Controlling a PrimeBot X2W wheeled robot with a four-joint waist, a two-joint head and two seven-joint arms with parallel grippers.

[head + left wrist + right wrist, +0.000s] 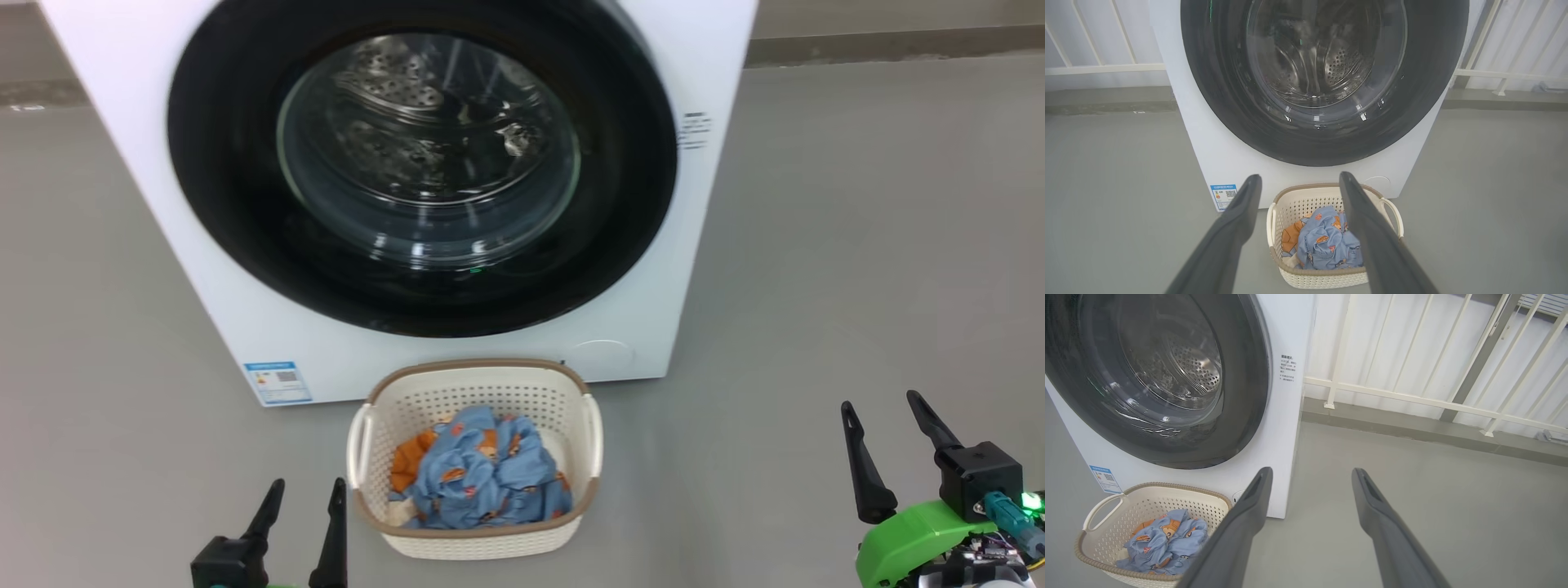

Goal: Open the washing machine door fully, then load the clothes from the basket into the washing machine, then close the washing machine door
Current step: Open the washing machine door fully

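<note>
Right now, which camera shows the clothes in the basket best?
Head view: looks down into the basket, clothes unobstructed. Left wrist view: a finger covers their right edge. Right wrist view: seen lower, a finger clips one corner.

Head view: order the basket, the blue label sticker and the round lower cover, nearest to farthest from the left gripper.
From the left gripper:
1. basket, just to its right.
2. blue label sticker, straight ahead.
3. round lower cover, ahead, far right.
</note>
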